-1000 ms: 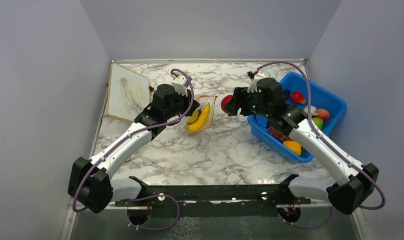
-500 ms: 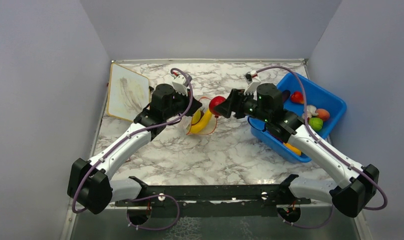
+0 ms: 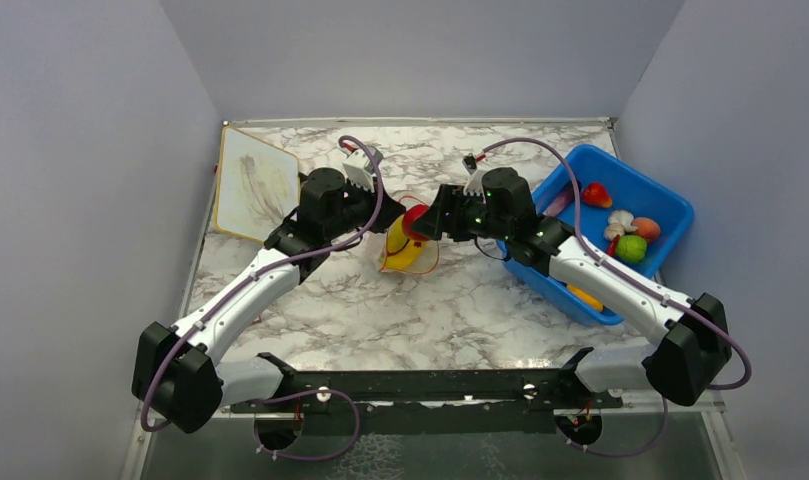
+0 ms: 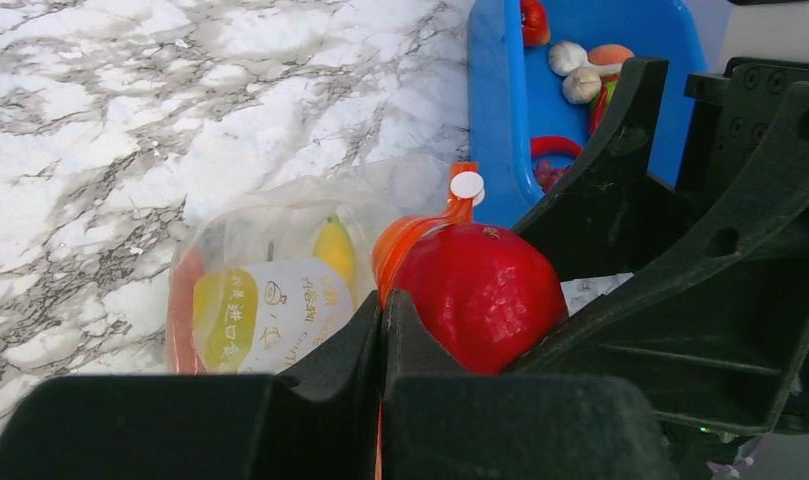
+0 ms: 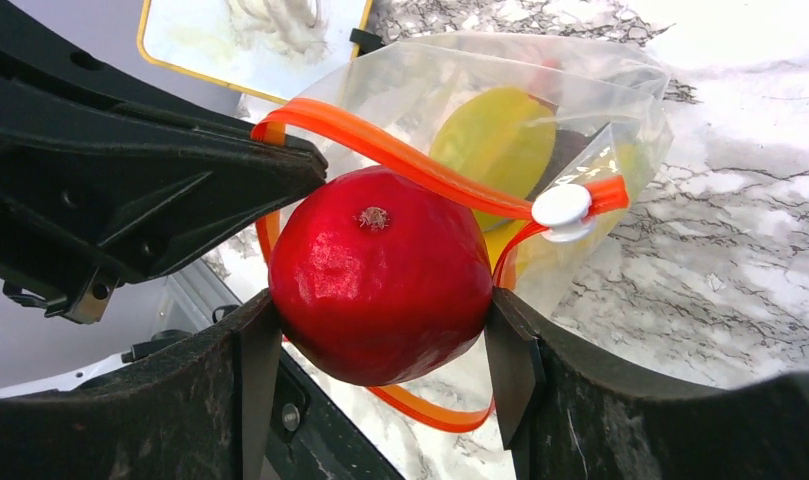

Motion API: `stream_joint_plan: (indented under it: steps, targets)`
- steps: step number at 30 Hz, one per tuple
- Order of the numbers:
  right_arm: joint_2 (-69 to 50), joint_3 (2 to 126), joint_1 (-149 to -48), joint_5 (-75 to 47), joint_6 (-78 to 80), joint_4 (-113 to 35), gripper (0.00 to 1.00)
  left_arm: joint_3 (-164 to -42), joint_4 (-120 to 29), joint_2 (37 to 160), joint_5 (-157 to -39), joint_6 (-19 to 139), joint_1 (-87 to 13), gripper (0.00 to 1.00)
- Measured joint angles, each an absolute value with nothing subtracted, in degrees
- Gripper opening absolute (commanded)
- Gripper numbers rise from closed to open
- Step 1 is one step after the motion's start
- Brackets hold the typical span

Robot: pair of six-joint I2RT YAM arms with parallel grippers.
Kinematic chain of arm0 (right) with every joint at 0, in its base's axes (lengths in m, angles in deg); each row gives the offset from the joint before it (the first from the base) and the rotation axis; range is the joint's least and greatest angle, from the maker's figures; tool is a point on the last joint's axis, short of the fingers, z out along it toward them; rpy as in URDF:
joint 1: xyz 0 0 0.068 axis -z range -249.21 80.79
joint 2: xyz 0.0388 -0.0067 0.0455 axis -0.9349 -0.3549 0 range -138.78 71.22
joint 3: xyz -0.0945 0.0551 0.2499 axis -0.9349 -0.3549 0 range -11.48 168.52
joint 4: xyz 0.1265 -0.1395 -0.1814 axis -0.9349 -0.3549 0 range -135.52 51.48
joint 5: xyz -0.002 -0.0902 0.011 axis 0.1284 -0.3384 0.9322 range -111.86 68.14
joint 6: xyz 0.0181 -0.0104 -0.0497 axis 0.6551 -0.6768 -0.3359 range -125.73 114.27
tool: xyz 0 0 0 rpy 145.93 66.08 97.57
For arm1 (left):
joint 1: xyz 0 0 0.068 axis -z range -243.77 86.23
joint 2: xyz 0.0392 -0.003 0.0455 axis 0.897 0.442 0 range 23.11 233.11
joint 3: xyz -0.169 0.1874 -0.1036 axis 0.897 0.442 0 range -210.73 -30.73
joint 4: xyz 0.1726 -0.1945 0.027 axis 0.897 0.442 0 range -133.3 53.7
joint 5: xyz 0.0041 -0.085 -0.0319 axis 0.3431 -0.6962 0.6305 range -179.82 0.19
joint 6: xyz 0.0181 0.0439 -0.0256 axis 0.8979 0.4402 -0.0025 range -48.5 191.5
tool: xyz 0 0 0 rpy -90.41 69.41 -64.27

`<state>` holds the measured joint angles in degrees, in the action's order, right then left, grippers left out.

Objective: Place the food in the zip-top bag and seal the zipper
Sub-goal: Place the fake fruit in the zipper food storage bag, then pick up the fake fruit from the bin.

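The clear zip-top bag [image 3: 408,250] lies mid-table with its mouth held open; a yellow banana [image 5: 495,140] is inside it. My left gripper [image 4: 383,305] is shut on the bag's orange-red zipper strip [image 5: 400,155] at the mouth's rim. My right gripper [image 5: 380,340] is shut on a red round fruit [image 5: 380,275] and holds it at the open mouth, inside the loop of the zipper. The fruit also shows in the left wrist view [image 4: 475,295] and the top view [image 3: 414,220]. A white slider tab [image 5: 562,206] sits on the zipper.
A blue bin [image 3: 660,215] at the right holds more toy food: a red piece [image 3: 596,194], a green piece [image 3: 634,246], an orange piece [image 3: 583,293]. A white board with a yellow rim [image 3: 254,184] leans at the back left wall.
My right gripper has carried the red fruit leftward from beside the bin to the bag's open mouth. My left gripper has kept its hold on the bag's rim.
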<state>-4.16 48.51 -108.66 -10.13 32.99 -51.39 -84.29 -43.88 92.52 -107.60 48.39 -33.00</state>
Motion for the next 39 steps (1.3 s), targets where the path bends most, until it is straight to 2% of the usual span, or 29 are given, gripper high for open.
stream_joint_plan:
  steps: [7,23,31,39]
  targets:
    - [-4.8,48.5,-108.9,-11.5,32.6,-51.4,0.61,-83.9,-44.4,91.5,-109.3,47.8,-33.0,0.00]
    - [-3.8,48.0,-108.9,-13.5,30.8,-52.3,0.76,-82.4,-45.4,91.4,-111.3,46.6,-33.0,0.00]
    - [-1.7,47.5,-108.9,-13.1,30.4,-52.2,0.77,-82.4,-45.4,91.4,-111.4,46.5,-33.0,0.00]
    - [-1.6,47.6,-108.9,-11.4,29.8,-52.4,0.70,-82.4,-45.3,91.4,-111.4,46.8,-33.0,0.00]
